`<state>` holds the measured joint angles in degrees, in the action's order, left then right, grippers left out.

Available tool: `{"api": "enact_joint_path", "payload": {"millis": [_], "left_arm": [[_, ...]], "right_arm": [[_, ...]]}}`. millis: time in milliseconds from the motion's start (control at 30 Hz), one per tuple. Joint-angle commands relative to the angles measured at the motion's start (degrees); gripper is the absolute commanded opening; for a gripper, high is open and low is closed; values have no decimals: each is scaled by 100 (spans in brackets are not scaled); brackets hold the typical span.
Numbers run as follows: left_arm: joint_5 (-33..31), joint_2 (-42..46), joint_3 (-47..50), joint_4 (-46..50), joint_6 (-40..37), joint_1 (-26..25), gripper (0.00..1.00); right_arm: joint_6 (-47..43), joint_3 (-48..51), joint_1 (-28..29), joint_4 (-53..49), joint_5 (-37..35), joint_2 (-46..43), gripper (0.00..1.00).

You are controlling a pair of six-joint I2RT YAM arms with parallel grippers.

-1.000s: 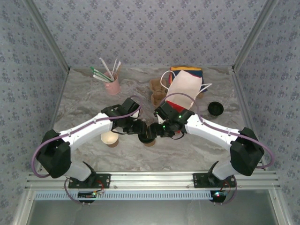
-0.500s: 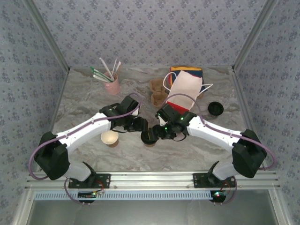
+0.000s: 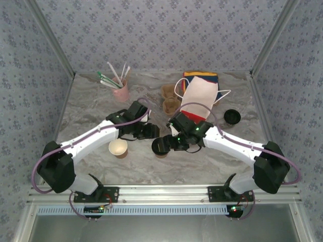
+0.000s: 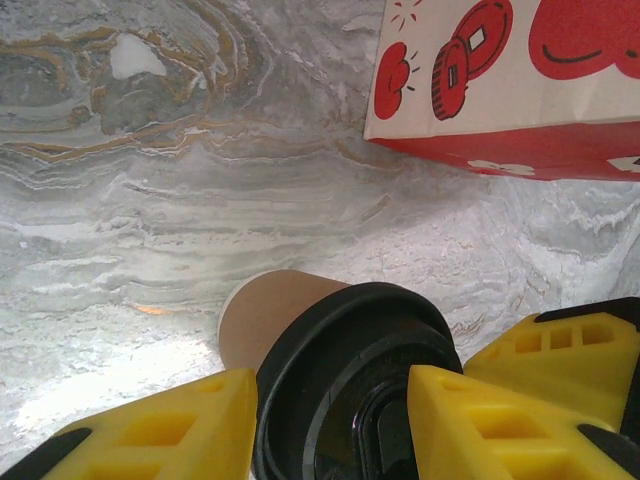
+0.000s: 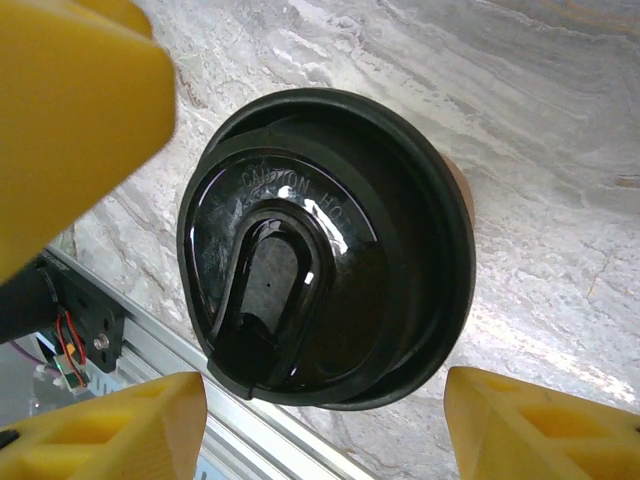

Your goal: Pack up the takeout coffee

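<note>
- Left gripper [image 3: 151,132] had drawn back from the takeout coffee [image 3: 160,146] toward the rear left; its jaws stood partly spread, gripping nothing.
- Right gripper [image 5: 325,378] straddled the coffee from above, fingers spread, clear of it on both sides.
- The coffee stood upright on the table [image 3: 91,106], between the lidless cup [image 3: 118,147] and the right gripper, in front of the paper bag [image 3: 199,93].
</note>
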<state>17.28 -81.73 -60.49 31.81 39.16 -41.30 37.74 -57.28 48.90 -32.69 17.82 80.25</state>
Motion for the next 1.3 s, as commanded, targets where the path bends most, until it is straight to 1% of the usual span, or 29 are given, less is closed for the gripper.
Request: {"api": "enact_joint_path", "payload": {"millis": [0,133,300,567,800,1267], "left_arm": [[184,-65,92,-135,-145,10,43],[205,-38,248,-154,-146,16,43],[206,22,461,-130,-145,18,41],[204,46,719,-225,-78,10,40],[174,71,785,-204,-78,10,40],[160,85,1146,-342,30,10,39]], "right_arm": [[94,61,41,40,103,71,66],[83,88,34,81,83,175,65],[50,176,-15,60,64,276,61],[-37,314,-36,-52,-48,356,57],[-73,288,-15,-141,-146,361,57],[-111,493,92,-137,-218,669,55]]}}
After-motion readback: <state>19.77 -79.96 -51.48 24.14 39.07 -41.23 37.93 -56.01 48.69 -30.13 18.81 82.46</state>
